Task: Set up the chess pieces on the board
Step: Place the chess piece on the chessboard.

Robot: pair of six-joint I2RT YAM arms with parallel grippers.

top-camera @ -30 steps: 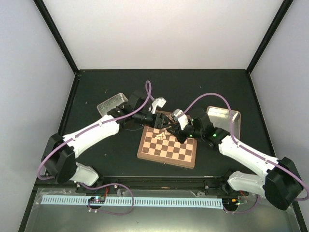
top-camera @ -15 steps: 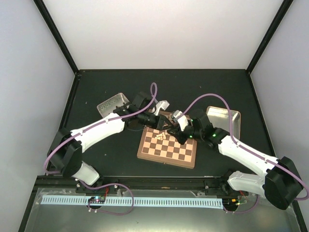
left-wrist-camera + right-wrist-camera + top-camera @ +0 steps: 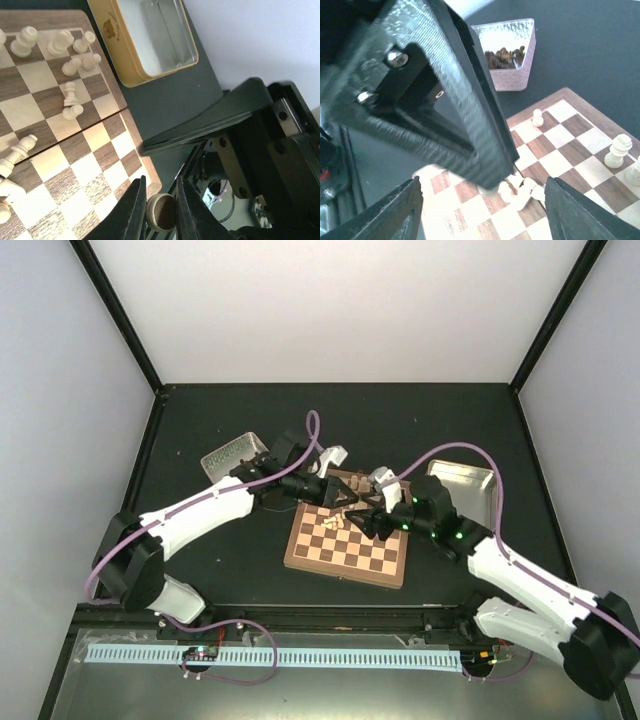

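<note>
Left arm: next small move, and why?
Probably lower the left tool onto a bare square by the rim of the board: it is shut on a pale piece, and the other pale pieces lie farther in.

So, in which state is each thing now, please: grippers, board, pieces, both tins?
left gripper: shut on a pale piece with a round brown base.
right gripper: open.
board: unfolded, lying flat.
chess pieces: some upright, some toppled.
yellow-rimmed tin: open, looks empty.
silver tin: open, holding brown pieces.
</note>
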